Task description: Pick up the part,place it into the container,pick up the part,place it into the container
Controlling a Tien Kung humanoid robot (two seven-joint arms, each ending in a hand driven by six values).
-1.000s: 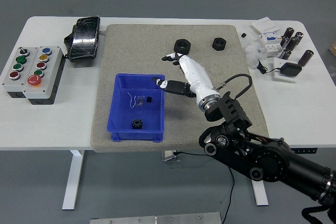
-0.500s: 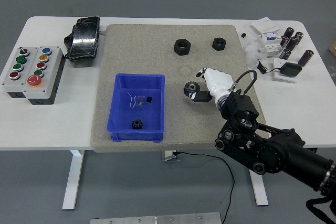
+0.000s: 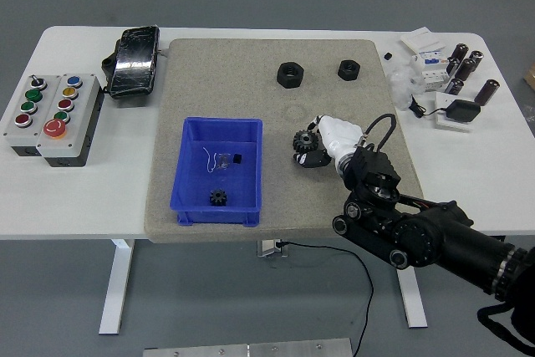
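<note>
A black gear (image 3: 300, 139) lies on the grey mat (image 3: 209, 73), right of the blue bin (image 3: 189, 175). My right hand (image 3: 307, 148) comes in from the lower right; its dark fingers (image 3: 313, 157) curl around the gear's near side and the white thumb side sits at its far right. The gear still rests on the mat. Inside the bin lie a smaller black gear (image 3: 219, 197) and a small part with a thin wire (image 3: 226, 159). The left hand is out of view.
Two black nuts (image 3: 290, 74) (image 3: 349, 68) sit at the mat's far side. A button box (image 3: 52, 114) and a black pouch (image 3: 134, 58) are on the left. Small cylinders and white electrical parts (image 3: 443, 68) crowd the far right corner.
My right hand has pulled back from its stretched reach beside the bin to the mat's middle right, uncovering the black gear, and has curled its fingers around it.
</note>
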